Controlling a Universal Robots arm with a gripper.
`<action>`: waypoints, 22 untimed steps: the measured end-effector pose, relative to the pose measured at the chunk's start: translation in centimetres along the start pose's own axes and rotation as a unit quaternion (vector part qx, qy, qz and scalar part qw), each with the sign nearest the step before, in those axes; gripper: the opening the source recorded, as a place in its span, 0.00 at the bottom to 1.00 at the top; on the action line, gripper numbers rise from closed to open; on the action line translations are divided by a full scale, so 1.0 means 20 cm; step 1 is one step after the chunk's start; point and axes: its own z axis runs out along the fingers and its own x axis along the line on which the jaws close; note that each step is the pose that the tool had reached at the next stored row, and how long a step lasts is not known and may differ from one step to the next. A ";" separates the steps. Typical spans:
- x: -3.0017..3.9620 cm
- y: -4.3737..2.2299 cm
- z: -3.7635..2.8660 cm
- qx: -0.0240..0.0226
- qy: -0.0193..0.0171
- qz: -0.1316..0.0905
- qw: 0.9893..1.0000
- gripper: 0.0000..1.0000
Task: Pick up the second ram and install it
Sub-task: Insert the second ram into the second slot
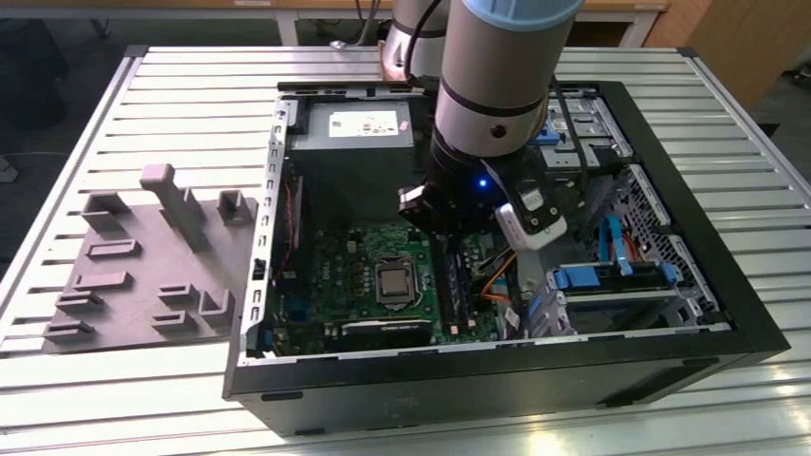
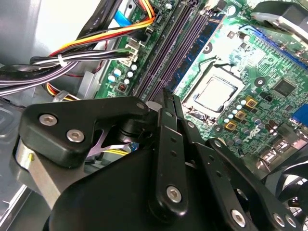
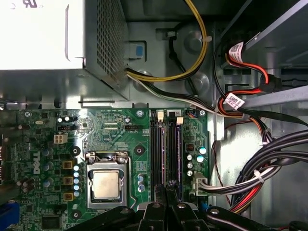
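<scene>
My gripper (image 1: 443,242) is down inside the open computer case, over the green motherboard (image 1: 361,261). In both wrist views its black fingers (image 2: 166,125) are pressed together with no gap, and their tips (image 3: 166,190) rest at one end of the two long memory slots (image 3: 156,154). A thin dark stick, seemingly the second ram (image 3: 173,149), stands edge-on in the slot (image 2: 179,50) running away from the fingertips. I cannot tell whether the fingertips touch it. The processor socket (image 3: 107,185) lies beside the slots.
A grey fixture block (image 1: 140,256) with upright posts lies on the slatted table at the exterior view's left. The power supply (image 1: 348,133) fills the case's far end. Cable bundles (image 3: 269,163) and a drive cage with blue tabs (image 1: 595,280) crowd the other side of the slots.
</scene>
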 end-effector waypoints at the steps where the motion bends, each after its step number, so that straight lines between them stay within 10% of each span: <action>1: -0.001 0.000 0.001 0.000 0.000 0.000 1.000 0.12; 22: -0.008 -0.005 0.024 0.000 0.000 0.000 1.000 0.12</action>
